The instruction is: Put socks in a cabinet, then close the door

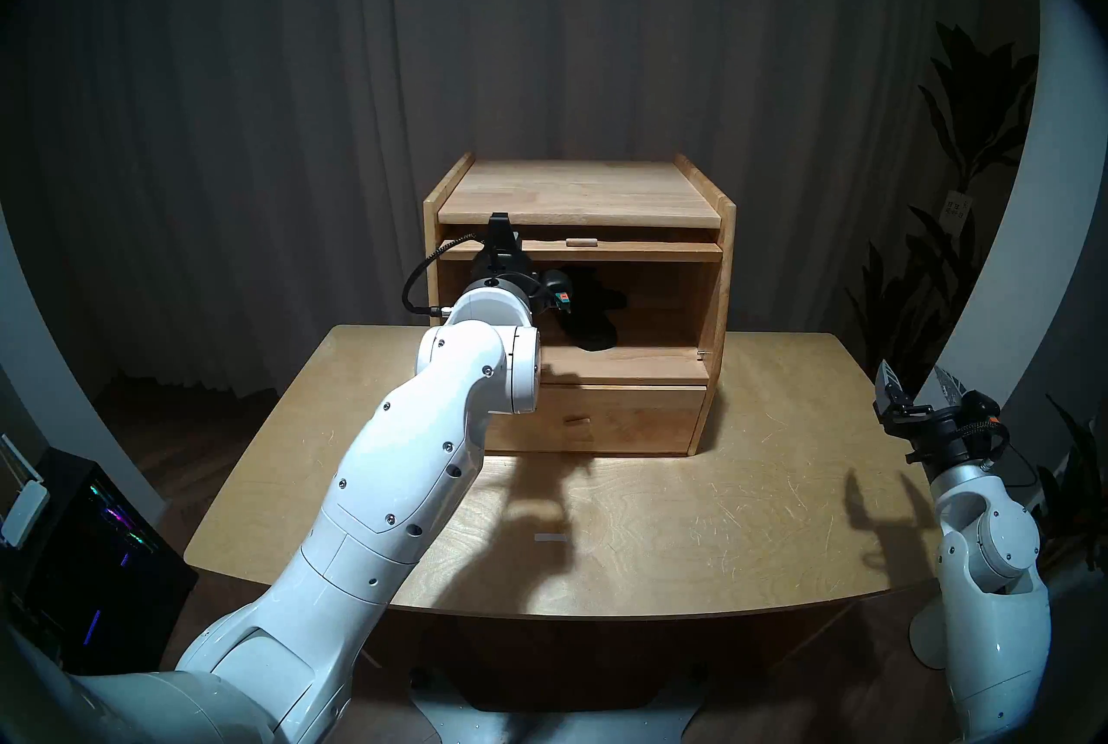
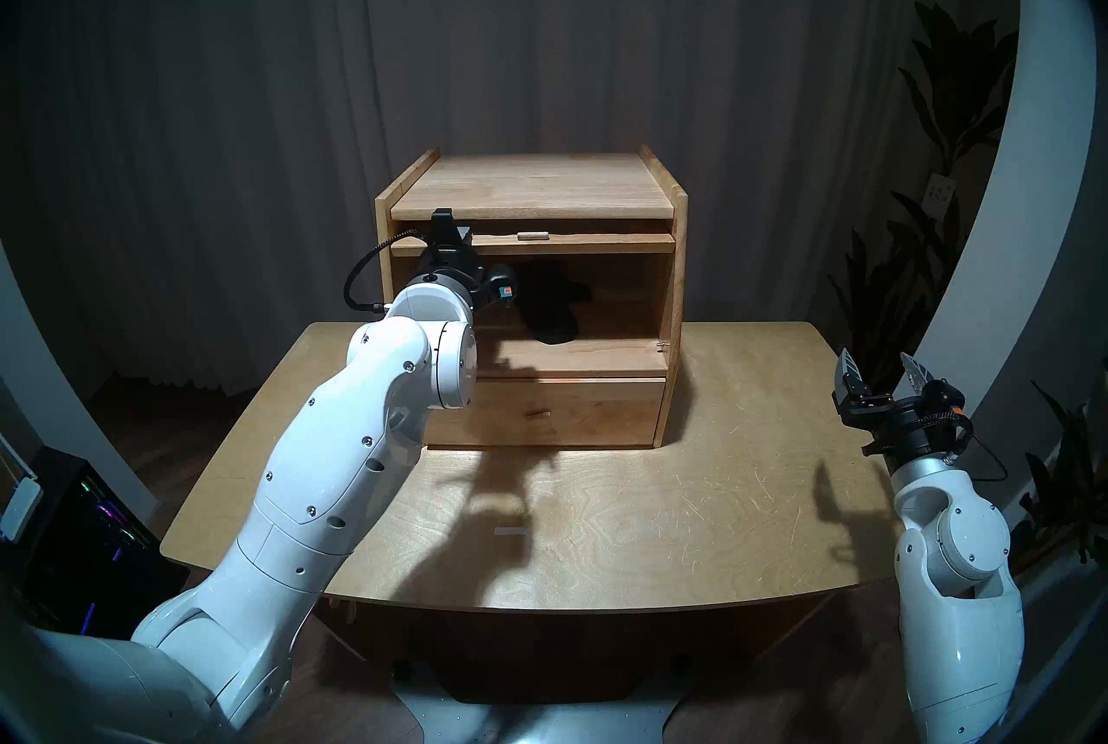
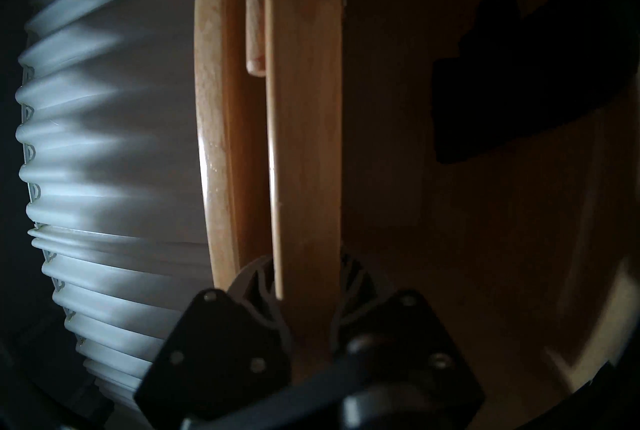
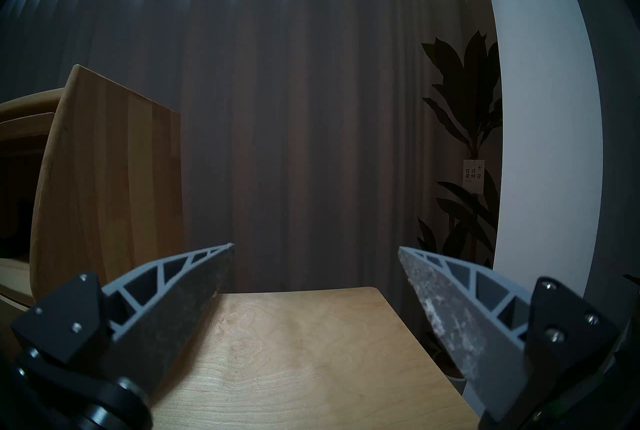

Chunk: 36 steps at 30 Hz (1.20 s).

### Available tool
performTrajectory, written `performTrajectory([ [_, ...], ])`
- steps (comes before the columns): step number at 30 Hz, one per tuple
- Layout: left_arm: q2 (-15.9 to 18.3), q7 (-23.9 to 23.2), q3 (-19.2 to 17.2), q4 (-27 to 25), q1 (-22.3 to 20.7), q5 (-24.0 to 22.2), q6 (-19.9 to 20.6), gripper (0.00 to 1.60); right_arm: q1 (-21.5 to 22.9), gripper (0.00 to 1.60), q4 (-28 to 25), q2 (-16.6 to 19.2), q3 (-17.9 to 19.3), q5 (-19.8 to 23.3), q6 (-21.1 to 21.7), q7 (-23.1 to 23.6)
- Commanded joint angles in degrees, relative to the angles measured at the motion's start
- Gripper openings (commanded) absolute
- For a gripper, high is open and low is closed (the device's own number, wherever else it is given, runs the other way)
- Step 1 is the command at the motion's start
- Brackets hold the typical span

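The left end effector [image 3: 306,308] is pinching the front edge of the raised door [image 3: 304,107] at the cabinet [image 1: 713,269] top, fingers clamped on it. The socks [image 1: 590,314] are lying inside the upper compartment. The right end effector [image 4: 315,257] is hovering spread apart over the worktop [image 1: 689,521].

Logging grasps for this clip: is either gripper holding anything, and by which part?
The left gripper grips the door by its front edge, near its left end. The right gripper is open and empty.
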Motion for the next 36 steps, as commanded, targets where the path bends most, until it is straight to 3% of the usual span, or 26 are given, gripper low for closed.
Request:
performTrajectory([
  [1,0.11,-1.17,0.44,-1.06,1.35,0.28,0.70,0.00,0.17,1.60,-1.10,-0.12,0.27,-0.15,-0.65,-0.14],
  [11,0.84,-0.26,0.15,-3.07,3.74,2.42,3.88,0.00,0.17,1.60,-1.10,-0.11,0.27,-0.15,-0.65,-0.14],
  [16,0.98,1.84,-0.09,-0.55,3.27,6.77,7.50,0.00,0.19,1.60,-1.07,-0.09,0.27,-0.12,-0.61,-0.11],
  [24,1.43,1.53,0.73,-5.19,7.61,6.06,7.59,0.00,0.18,1.60,-1.08,-0.10,0.27,-0.14,-0.63,-0.13],
  [30,1.18,1.40,3.42,-7.14,10.58,5.57,6.71,0.00,0.20,1.60,-1.05,-0.07,0.26,-0.10,-0.58,-0.10],
  [36,1.78,1.79,4.59,-9.60,12.65,6.91,8.27,0.00,0.19,1.60,-1.06,-0.08,0.27,-0.11,-0.60,-0.10],
])
